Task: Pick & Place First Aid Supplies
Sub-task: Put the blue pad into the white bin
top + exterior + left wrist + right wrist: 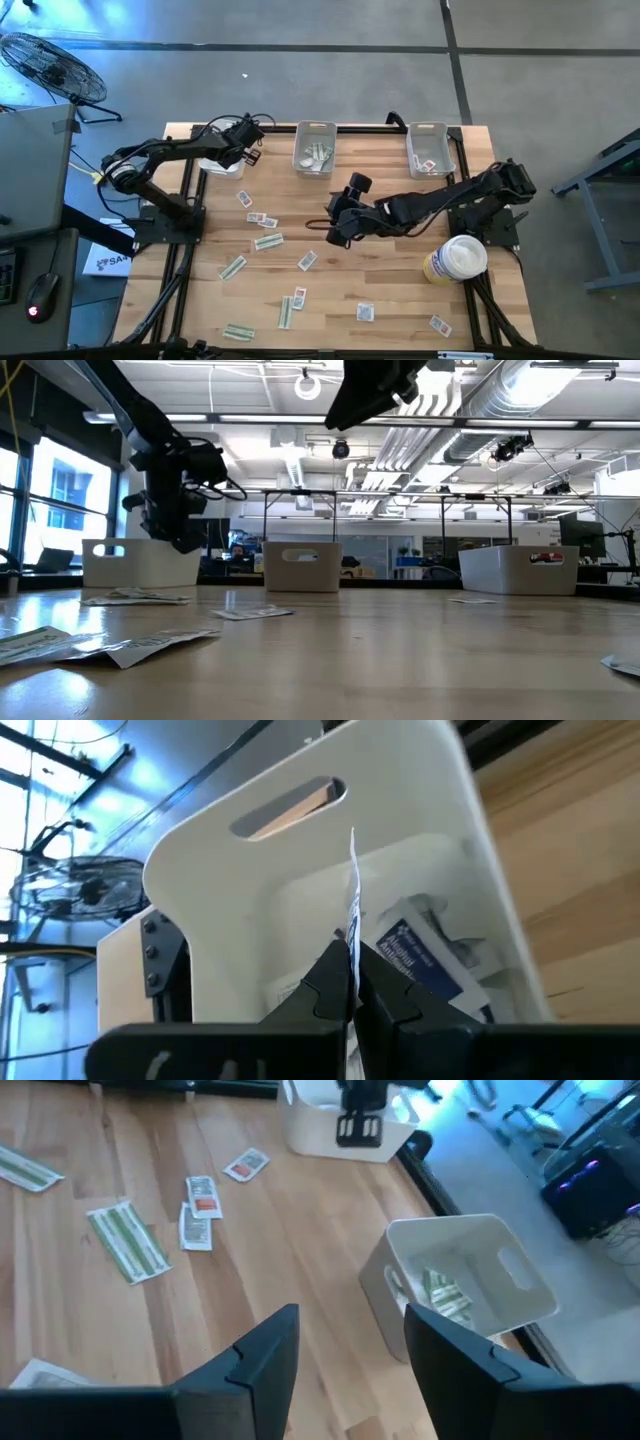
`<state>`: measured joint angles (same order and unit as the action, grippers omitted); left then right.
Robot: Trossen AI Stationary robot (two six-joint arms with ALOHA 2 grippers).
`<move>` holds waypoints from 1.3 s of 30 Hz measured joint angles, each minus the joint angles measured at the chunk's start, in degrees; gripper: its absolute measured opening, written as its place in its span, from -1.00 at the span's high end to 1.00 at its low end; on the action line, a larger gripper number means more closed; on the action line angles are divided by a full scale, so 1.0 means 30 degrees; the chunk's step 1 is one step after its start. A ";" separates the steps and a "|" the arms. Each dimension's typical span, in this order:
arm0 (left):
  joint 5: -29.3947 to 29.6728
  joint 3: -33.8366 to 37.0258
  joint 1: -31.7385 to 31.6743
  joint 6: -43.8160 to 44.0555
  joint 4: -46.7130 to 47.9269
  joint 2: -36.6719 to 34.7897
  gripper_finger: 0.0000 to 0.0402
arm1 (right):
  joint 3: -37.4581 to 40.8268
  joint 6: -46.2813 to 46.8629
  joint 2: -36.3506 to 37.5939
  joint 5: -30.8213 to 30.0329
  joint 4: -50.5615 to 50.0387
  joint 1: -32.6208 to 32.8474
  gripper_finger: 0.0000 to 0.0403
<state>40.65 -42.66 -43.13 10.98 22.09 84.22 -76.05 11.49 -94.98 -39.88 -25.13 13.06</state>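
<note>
Several first aid supplies lie flat on the wooden table: white packets (262,220) and pale green strips (268,241). My left gripper (350,955) hangs over the far-left white bin (300,850), shut on a thin white packet (352,885). A blue-marked packet (420,960) lies inside that bin. My right gripper (350,1345) stands open above the table's middle (337,225), near the middle bin (460,1285), with nothing between its fingers. My left gripper pinches the white packet between its two fingertips, by the edge nearest them (350,935). The packet shows edge-on and sticks out past the fingertips. The fingers slant down from the near side toward the bin. The packet is lifted clear, above the bin's opening.
The middle bin (315,148) holds green strips, and the right bin (430,150) holds packets. A white-and-yellow tub (455,260) stands near the right arm's base. More packets lie toward the near edge (365,312). A laptop and mouse sit off the table's left.
</note>
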 joint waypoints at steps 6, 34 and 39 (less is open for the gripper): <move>-0.0844 -0.0055 -0.0254 -0.0047 0.0627 -0.0236 1.00 | -0.0002 -0.0049 0.0000 0.2951 -0.0077 -0.0919 0.12; -0.9733 -0.0172 -0.0364 -0.1728 0.0747 -0.4835 0.18 | 0.0000 -0.1642 0.0000 0.3352 -0.0077 -0.1472 0.12; -1.1246 -0.0172 -0.0364 -0.1720 0.0681 -0.6819 0.18 | 0.0000 -0.1759 0.0000 0.3282 -0.0246 -0.1472 0.12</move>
<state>6.91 -43.18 -44.23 5.82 24.14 63.76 -76.05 6.22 -94.98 -30.03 -25.87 8.64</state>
